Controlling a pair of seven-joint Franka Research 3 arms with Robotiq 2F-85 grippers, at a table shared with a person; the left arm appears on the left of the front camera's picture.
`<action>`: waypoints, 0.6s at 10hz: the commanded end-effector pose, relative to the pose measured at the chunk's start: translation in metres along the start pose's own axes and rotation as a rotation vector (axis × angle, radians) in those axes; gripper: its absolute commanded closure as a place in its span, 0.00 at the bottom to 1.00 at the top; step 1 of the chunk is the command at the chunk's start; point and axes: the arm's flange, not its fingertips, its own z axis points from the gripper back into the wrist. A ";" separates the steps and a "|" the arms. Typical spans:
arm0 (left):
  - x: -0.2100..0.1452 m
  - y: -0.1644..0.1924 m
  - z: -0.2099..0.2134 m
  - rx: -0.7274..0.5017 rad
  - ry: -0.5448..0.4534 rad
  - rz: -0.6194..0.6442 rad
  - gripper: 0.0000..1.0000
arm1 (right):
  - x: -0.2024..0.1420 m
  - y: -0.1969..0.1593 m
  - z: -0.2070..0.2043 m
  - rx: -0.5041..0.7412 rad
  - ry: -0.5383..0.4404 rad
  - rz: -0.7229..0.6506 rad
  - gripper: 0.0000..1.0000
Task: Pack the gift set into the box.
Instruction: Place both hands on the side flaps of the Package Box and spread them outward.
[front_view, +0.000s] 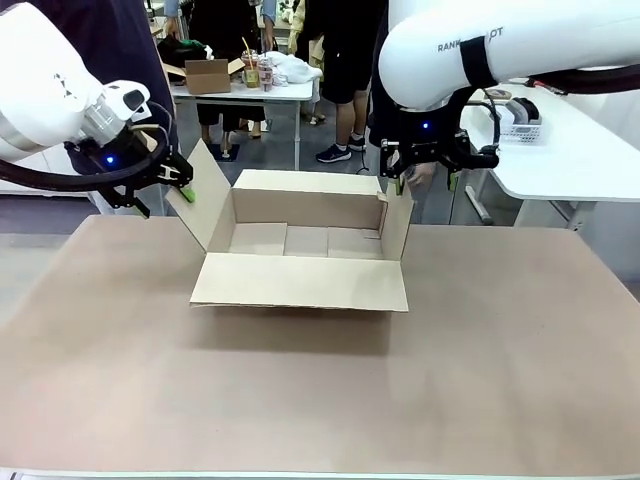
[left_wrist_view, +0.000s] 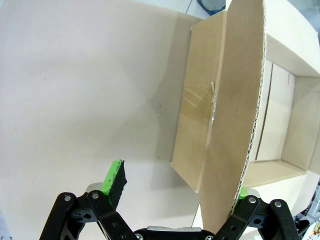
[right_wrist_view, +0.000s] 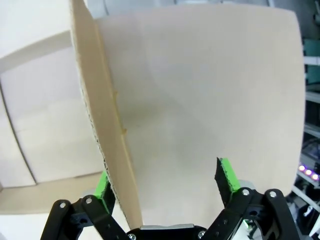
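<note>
Front view gives us the layout: the large plain brown corrugated cardboard box (front_view: 300, 205) sits mid-way across the beige table (front_view: 480, 380) with its top flaps open, and inside we see bare cardboard floor panels. The left gripper (front_view: 186, 186) is at the raised left flap (front_view: 207, 200), the right gripper (front_view: 425, 182) at the right flap (front_view: 397, 228). The wrist views settle the jaws: both pairs stand spread, a flap edge between the green pads (left_wrist_view: 114, 176), close against one finger; whether it touches, we cannot tell.
</note>
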 end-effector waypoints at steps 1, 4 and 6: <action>0.000 0.000 0.001 -0.001 -0.009 0.000 0.00 | 0.010 -0.026 -0.005 0.046 0.047 -0.077 0.00; 0.000 0.000 0.001 -0.001 -0.009 0.000 0.00 | 0.030 -0.068 -0.031 0.239 0.188 -0.132 0.00; 0.000 0.000 0.001 -0.001 -0.009 0.000 0.00 | 0.034 -0.086 -0.053 0.392 0.258 -0.150 0.00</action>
